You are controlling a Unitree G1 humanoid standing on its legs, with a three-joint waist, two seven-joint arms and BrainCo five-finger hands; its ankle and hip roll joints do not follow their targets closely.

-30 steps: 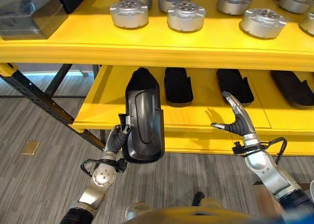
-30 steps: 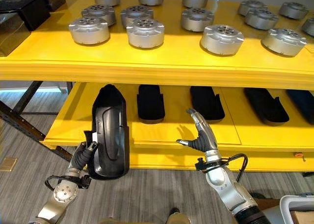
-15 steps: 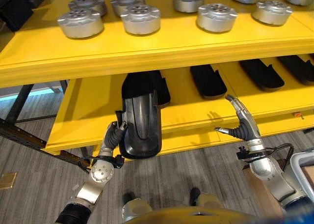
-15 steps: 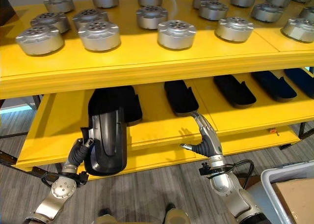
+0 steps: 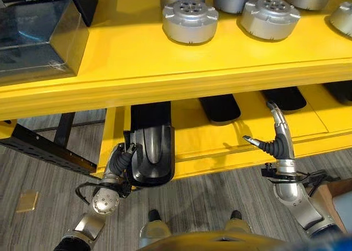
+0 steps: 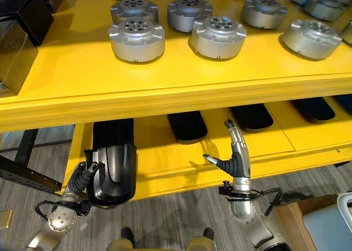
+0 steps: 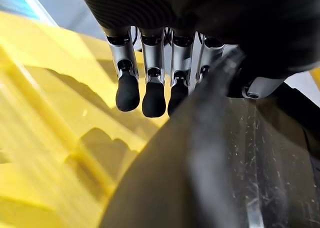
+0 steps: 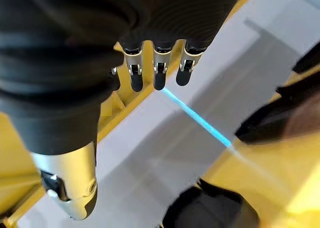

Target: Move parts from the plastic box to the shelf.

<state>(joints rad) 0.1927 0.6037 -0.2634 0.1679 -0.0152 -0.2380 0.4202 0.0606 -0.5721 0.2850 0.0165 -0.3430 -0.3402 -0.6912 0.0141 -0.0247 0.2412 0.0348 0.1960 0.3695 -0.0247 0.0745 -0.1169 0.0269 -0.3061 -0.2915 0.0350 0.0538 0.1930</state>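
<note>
The left hand [image 5: 118, 162] curls its fingers round the near end of a long black moulded part [image 5: 150, 146] held over the yellow shelf's [image 5: 220, 143] lower board — the right hand [image 5: 276, 143] hovers open-fingered before that board's front edge.

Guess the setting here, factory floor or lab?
Probably a factory or warehouse parts store. A yellow shelf carries rows of silver round parts above and black parts below. The left hand holds a long black part; the right hand is open.
</note>
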